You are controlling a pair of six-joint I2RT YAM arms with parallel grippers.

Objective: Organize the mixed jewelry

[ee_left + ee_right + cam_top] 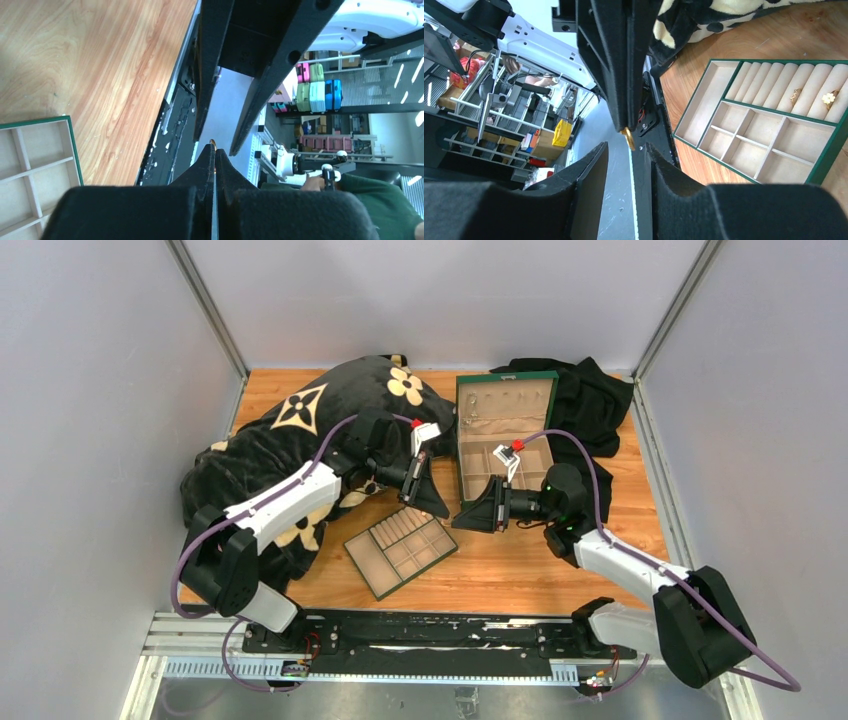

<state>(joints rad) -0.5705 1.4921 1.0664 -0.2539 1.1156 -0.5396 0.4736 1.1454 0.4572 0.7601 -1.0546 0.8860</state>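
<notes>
My left gripper (442, 510) is shut on a thin gold ring (213, 142), which pokes out of its tips (215, 150) in mid-air above the wood. The ring also shows in the right wrist view (627, 138), just beyond my right gripper (626, 150). My right gripper (460, 521) is open and faces the left one tip to tip, with its fingers (215, 65) spread either side of the left tips. Two small gold pieces (828, 98) sit in the rolls of the flat green tray (814, 172). A small silvery cluster is visible in the open green box.
The flat tray (368, 572) lies on the wood in front of the grippers. The open green box (462, 440) stands behind them. A black flowered cushion (300, 430) fills the left side under the left arm. Black cloth (590, 400) lies at the back right.
</notes>
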